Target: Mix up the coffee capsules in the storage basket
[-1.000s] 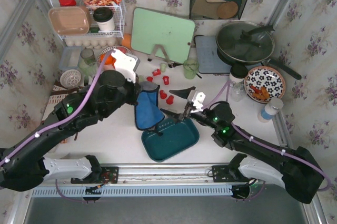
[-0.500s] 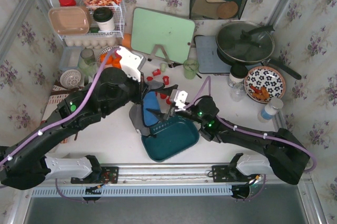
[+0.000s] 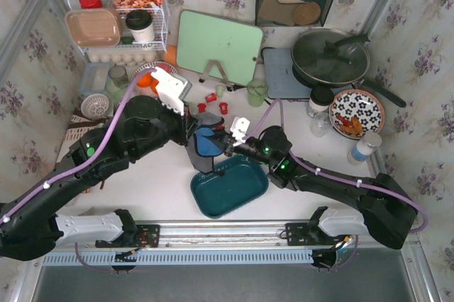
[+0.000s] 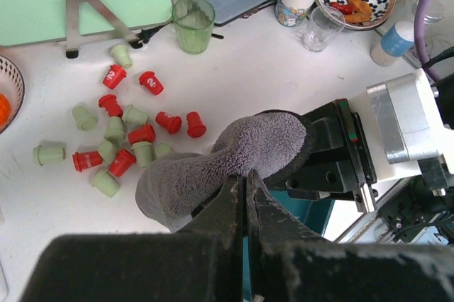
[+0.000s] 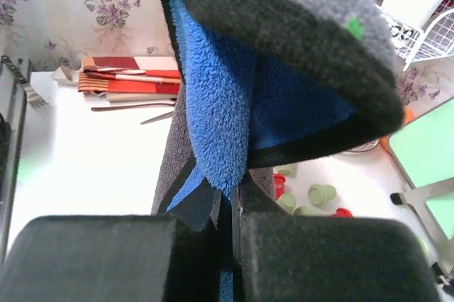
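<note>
Right gripper [image 3: 224, 144] has swung in from over the basket [image 3: 230, 187] and snapped shut on the cloth [image 3: 206, 142], which the left gripper [image 4: 246, 190] pinches too. Capsules [image 4: 120, 139] lie scattered on the table [image 4: 248, 75], none in the basket, so mixing waits. Cloth blankets the right wrist view, hiding what's beneath.

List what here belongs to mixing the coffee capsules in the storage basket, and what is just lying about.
Job in hand: coffee capsules, storage basket, fleece cloth (gripped right now).
Lying about: green glass cup, cutting board, lidded pan, flowered plate.
</note>
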`<state>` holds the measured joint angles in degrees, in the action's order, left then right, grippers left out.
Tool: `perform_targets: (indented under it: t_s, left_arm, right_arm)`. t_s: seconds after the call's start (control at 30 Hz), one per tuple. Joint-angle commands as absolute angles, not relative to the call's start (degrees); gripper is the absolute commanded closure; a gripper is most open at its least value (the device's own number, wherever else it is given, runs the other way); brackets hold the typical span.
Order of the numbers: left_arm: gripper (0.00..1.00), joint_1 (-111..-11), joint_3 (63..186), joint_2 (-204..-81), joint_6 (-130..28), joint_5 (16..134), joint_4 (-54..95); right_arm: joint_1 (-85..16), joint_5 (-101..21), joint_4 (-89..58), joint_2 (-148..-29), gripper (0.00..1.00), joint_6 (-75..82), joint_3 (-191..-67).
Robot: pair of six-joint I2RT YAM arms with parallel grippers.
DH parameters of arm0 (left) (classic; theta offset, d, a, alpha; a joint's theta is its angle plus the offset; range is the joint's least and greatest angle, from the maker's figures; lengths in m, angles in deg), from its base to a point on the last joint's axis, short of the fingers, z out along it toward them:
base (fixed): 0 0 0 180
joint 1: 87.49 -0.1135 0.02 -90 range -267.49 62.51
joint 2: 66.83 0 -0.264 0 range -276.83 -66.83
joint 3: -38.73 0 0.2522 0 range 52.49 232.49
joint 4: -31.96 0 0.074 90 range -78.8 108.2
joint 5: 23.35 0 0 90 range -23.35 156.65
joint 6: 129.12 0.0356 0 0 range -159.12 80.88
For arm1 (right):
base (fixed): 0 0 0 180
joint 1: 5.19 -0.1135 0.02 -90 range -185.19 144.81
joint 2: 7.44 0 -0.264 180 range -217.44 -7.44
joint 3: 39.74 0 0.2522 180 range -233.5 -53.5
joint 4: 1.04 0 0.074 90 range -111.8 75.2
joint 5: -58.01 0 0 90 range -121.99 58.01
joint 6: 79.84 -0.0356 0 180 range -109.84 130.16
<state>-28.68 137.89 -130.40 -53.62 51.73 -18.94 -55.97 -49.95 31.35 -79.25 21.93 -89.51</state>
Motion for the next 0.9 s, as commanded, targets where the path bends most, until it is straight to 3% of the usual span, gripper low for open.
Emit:
perform_targets:
  t_s: [0.0, 0.03, 0.23, 0.6, 0.87]
  left_arm:
    - [1.00, -28.7, 137.4, -129.1, -52.4, 51.3, -16.2]
    - [0.98, -28.7, 137.3, -128.7, -52.3, 50.6, -16.7]
    - [0.54, -28.7, 134.0, -124.0, -51.6, 45.1, -17.9]
    - [0.35, -28.8, 131.4, -112.6, -49.8, 38.3, -35.3]
    - [0.32, -28.7, 123.5, -102.3, -50.1, 37.9, -39.8]
  right_arm:
    - [-56.2, -47.5, 29.2, -76.9, 1.00, 19.6, -89.8]
    - [-56.2, -45.3, 28.4, -75.9, 1.00, 19.1, -89.8]
    - [-56.2, -31.5, 13.7, -70.2, 1.00, 16.7, -94.9]
    - [-55.8, 7.6, -24.9, -62.2, 1.00, 12.3, -108.1]
    - [-52.3, 20.1, -40.8, -55.9, 1.00, -0.3, -105.5]
